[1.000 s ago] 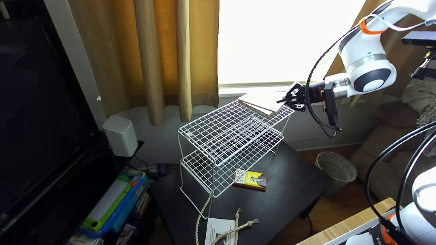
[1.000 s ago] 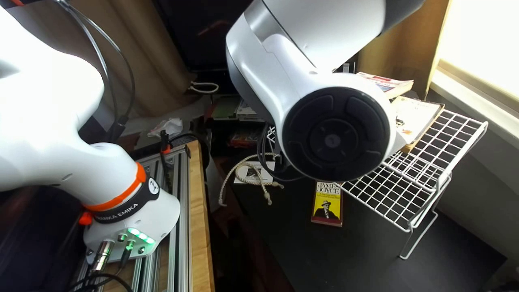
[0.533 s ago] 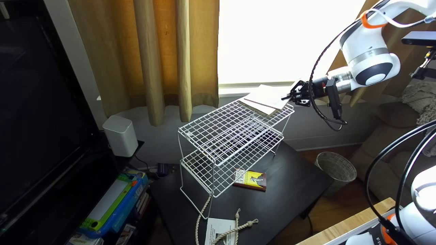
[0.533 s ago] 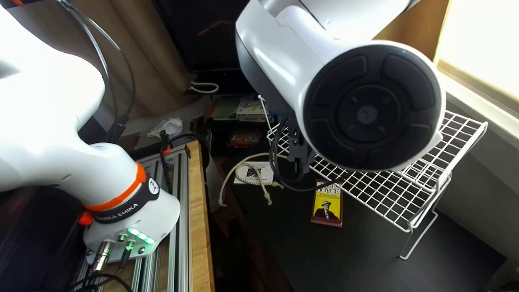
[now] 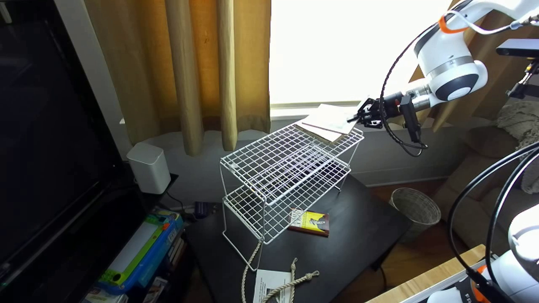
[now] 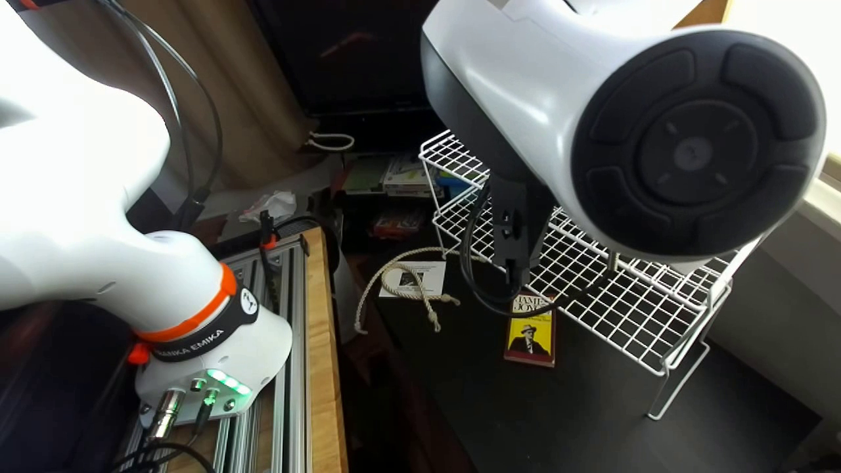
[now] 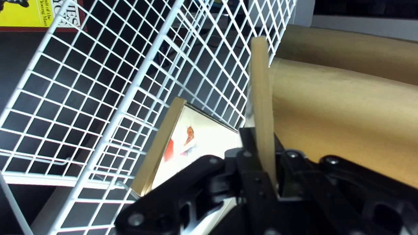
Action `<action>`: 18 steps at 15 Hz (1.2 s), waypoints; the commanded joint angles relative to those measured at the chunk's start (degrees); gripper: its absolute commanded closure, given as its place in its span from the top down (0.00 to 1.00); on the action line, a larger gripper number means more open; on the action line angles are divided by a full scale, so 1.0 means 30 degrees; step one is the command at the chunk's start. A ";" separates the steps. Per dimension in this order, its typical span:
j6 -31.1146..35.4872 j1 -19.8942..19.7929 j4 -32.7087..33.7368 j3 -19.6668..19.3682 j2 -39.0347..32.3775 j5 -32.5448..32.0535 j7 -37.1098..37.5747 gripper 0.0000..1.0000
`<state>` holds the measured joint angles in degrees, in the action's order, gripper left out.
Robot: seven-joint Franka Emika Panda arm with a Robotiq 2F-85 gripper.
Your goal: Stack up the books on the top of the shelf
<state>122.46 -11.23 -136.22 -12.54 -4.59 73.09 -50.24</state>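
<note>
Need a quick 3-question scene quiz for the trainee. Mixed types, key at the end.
1. Fill in: the red-marked book lies on the ____ tier of the shelf.
2. True or false, of the gripper: it is empty.
3. Multiple choice. The James Joyce paperback lies on: A, the shelf's lower tier; B, the dark table; C, the windowsill.

Key
1. Top.
2. False: it is shut on a second book, seen edge-on in the wrist view.
3. B.
</note>
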 commanded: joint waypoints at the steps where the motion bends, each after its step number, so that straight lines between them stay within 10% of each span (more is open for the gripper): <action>1: -0.0016 -0.0102 0.0016 0.0093 0.0018 -0.0052 0.0049 0.12; 18: -0.0285 -0.0036 0.3083 0.0746 -0.3889 0.1988 -0.2068 0.03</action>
<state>122.09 -11.20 -128.67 -10.82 -14.01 77.65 -55.24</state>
